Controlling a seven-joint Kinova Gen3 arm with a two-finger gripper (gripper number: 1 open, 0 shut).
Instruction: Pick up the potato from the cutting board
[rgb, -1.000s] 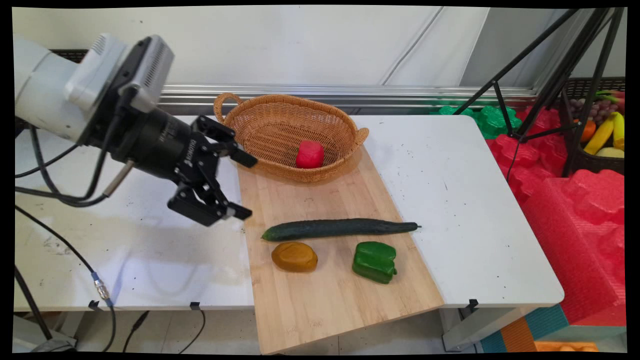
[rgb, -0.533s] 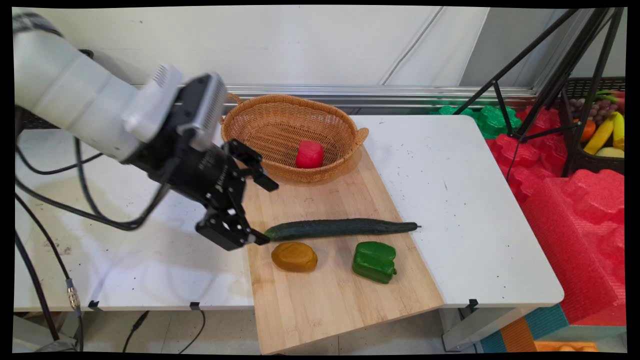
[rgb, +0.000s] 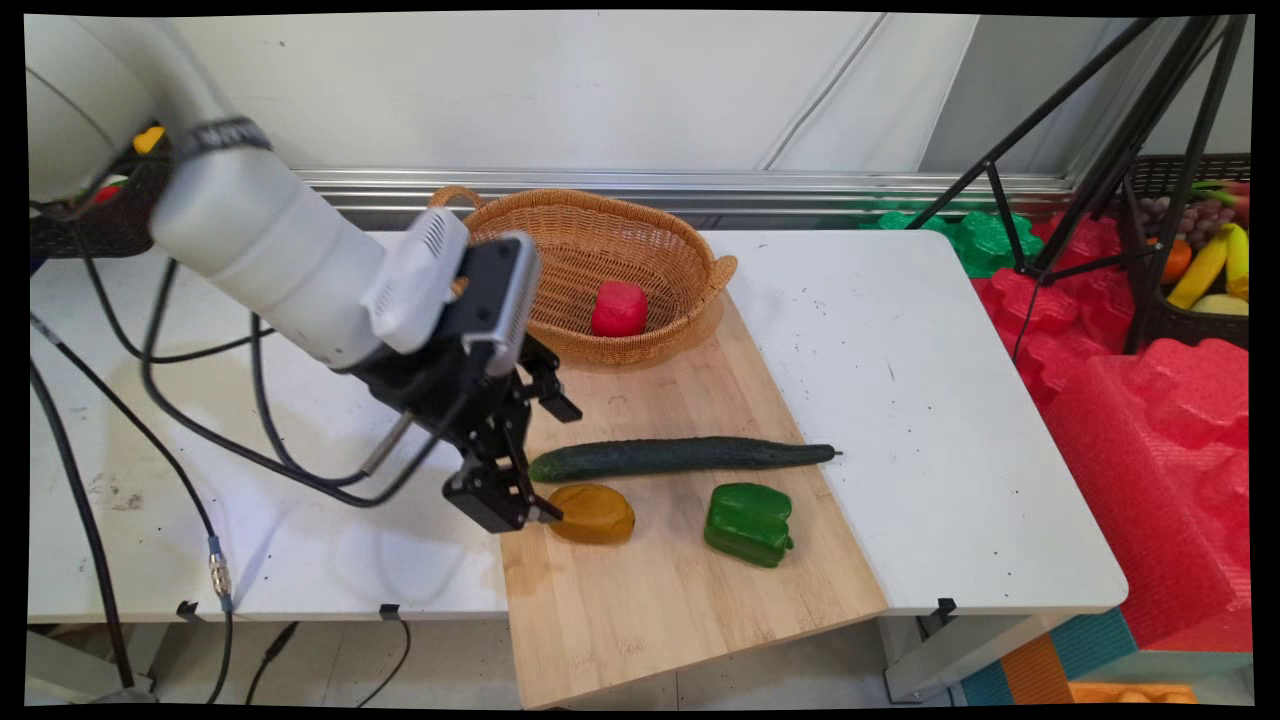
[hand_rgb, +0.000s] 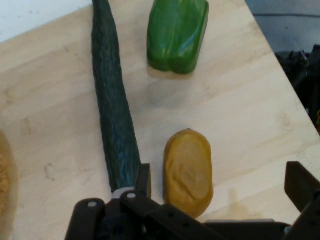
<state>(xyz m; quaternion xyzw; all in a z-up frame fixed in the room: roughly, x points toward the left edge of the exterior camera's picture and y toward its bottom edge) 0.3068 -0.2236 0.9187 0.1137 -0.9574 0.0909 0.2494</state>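
End effector (hand_rgb: 220, 187) wide open, empty, descending toward brown potato (hand_rgb: 188, 167) beside cucumber (hand_rgb: 114, 100)

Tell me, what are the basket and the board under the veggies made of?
The basket looks like woven wicker: tan strands crisscross all over it, with a matte look. The board looks like pale bamboo or wood: fine straight grain lines run along it, smooth and only slightly shiny.

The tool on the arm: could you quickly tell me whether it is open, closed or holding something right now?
Tool: open and holding nothing, with its fingers still above and short of the brown potato on the wooden board.
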